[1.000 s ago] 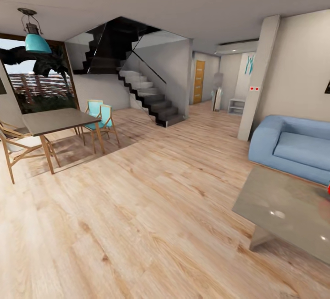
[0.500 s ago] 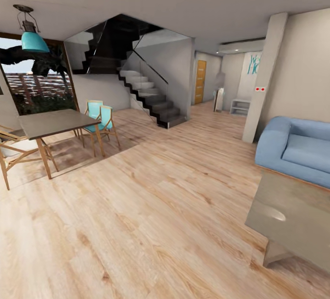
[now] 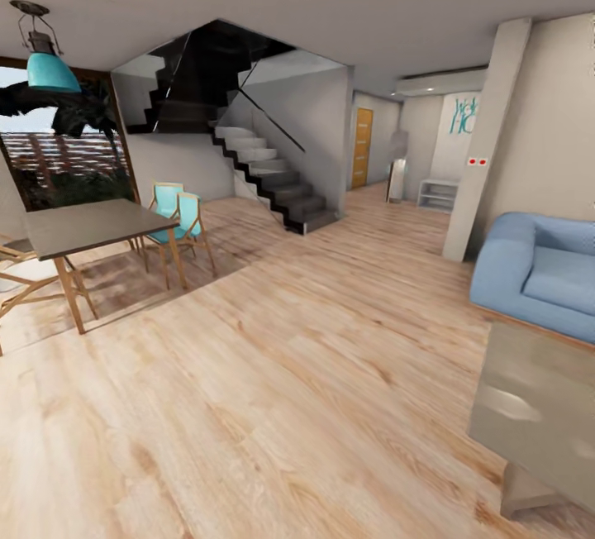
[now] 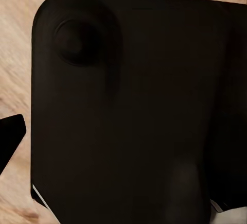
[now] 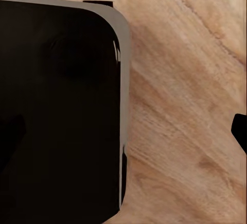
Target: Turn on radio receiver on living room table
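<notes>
Table [image 3: 537, 407] showed a glossy grey top w/ pale glints, by blue sofa [image 3: 537, 274]. Finger state: couldn't tell, either wrist view.

Bright, even; glare on table [image 3: 537, 407]; edges stretched.

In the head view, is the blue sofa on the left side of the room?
No. The blue sofa sits at the right edge, behind the grey table; the dining table is at left.
</notes>
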Controlling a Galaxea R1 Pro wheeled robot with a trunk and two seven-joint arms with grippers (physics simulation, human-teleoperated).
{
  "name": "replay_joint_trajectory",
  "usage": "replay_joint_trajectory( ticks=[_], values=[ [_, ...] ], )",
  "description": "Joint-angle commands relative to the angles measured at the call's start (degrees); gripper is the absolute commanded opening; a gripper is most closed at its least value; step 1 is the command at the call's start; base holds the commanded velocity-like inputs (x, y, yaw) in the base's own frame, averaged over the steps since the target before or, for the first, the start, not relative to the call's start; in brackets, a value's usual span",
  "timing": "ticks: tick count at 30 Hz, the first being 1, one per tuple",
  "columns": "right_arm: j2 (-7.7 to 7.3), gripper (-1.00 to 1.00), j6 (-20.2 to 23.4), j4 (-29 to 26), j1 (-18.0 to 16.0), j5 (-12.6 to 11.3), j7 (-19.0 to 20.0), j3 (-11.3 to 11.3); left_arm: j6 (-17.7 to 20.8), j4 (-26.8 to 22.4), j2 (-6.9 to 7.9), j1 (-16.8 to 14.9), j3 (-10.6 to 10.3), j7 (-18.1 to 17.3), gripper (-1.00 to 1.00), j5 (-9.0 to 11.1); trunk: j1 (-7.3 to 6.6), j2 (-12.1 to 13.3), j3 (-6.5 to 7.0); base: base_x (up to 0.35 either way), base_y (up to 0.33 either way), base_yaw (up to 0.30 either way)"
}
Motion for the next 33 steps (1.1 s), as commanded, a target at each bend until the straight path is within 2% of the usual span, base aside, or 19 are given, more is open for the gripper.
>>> replay_joint_trajectory(
  ticks=[1, 17, 25, 33],
  values=[
    [0.00, 1.00, 0.0, 0.0, 0.0, 0.0, 0.0, 0.0, 0.0, 0.0, 0.00, 0.0, 0.0, 0.0, 1.00, 0.0, 0.00, 0.0, 0.00, 0.320, 0.101, -0.128],
    [0.18, 1.00, 0.0, 0.0, 0.0, 0.0, -0.1, 0.0, 0.0, 0.0, -0.04, 0.0, 0.0, 0.0, 1.00, -0.1, 0.00, 0.0, 0.00, 0.320, 0.100, -0.234],
    [0.18, 1.00, 0.0, 0.0, 0.0, 0.0, -0.1, 0.0, 0.0, 0.0, -0.04, 0.0, 0.0, 0.2, 1.00, -0.1, 0.00, 0.0, 0.00, 0.320, 0.064, -0.044],
    [0.05, 1.00, -0.1, 0.0, 0.0, 0.0, -0.1, 0.0, -0.1, 0.0, -0.08, 0.0, 0.1, 0.3, 1.00, -0.1, 0.00, 0.0, 0.00, 0.312, -0.083, -0.002]
  ],
)
